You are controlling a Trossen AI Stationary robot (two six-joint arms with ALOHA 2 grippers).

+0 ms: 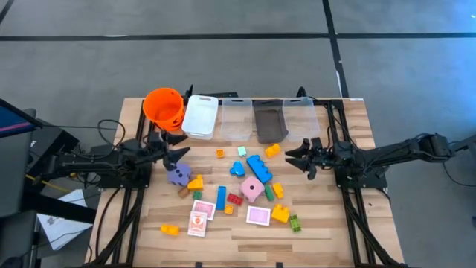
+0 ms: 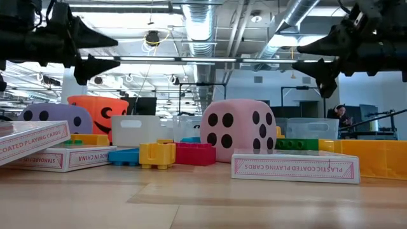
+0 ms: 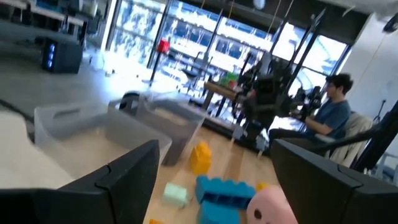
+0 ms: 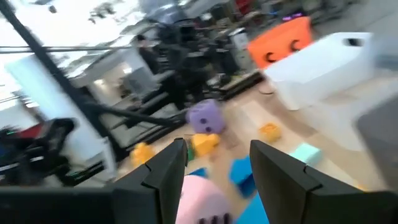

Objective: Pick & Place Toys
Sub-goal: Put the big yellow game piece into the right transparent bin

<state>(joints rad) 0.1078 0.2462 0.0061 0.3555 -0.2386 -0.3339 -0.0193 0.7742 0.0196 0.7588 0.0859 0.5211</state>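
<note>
With both sets of fingers spread and empty, lower the right gripper squarely over the pink die, keeping the left gripper parked above the purple die.

Wooden table under bricks, dice, cards, bins

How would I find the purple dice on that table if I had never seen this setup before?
Start at the orange bucket at the table's back edge, on the left arm's side. Come toward the front, just past the open left gripper, and the purple dice sits there with a yellow brick touching it. It is the only purple thing; the other large dice, nearer the middle, is pink.
</note>
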